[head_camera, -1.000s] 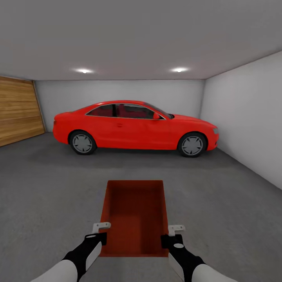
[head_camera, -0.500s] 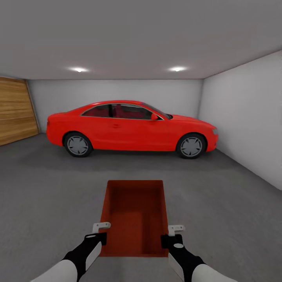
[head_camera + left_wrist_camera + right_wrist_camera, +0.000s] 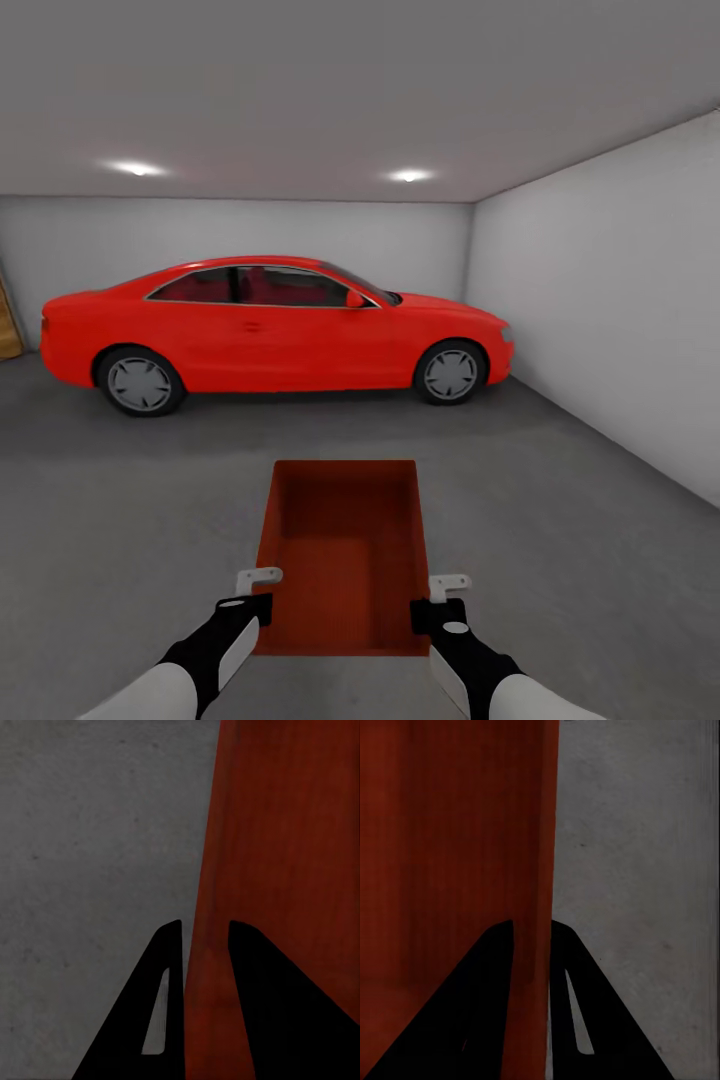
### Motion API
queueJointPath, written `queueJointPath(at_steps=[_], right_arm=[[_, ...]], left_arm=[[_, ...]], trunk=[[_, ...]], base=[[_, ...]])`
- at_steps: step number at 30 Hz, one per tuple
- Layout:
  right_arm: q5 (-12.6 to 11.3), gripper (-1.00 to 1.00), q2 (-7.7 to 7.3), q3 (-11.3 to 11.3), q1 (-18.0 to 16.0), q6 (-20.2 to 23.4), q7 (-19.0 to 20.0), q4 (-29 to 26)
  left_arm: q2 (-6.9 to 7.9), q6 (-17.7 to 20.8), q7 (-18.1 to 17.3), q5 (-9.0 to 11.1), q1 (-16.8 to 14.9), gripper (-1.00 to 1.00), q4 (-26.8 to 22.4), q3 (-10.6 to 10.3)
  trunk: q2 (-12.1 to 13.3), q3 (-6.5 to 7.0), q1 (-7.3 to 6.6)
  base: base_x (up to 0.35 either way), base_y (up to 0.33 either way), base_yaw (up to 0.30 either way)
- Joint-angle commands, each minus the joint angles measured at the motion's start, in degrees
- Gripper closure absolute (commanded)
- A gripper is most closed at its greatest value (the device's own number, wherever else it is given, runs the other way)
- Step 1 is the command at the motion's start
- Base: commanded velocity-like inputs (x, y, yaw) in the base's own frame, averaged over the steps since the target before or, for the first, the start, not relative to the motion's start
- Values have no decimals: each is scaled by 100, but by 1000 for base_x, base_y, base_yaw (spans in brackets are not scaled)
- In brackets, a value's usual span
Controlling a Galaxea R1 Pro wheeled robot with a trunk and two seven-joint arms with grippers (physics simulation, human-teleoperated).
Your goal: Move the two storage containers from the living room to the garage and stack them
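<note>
I carry one red-orange open-topped storage container [image 3: 345,550] in front of me above the garage's dark grey concrete floor [image 3: 120,500]. My left gripper [image 3: 258,592] is shut on the container's left wall, and the left wrist view has its dark fingers [image 3: 169,975] straddling that wall [image 3: 277,870]. On the opposite side my right gripper [image 3: 438,597] is shut on the right wall; its fingers [image 3: 499,967] clamp the wall [image 3: 457,832] from both sides. The container's inside is empty.
A red car [image 3: 275,330] is parked across the back of the garage. A white wall [image 3: 620,320] runs along the right. A sliver of wooden door [image 3: 8,320] shows at the far left edge.
The whole view has swung to the right: car and wooden door slid left in the picture, the right wall fills more. Container and both grippers keep the same place in the view.
</note>
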Motion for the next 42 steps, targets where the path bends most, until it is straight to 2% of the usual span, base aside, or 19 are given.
queueJointPath(at_steps=[1,42], right_arm=[[-126,100,-1,-60,-3,-19,-21,12],[-135,100,-13,-60,-3,-24,-21,12]], left_arm=[[368,-15,72,-131,-6,100,-33,236],[366,-20,63,-131,-6,100,-4,242]], trunk=[[-4,-7,4],[-4,-7,4]], base=[[320,0,-256],[321,0,-256]])
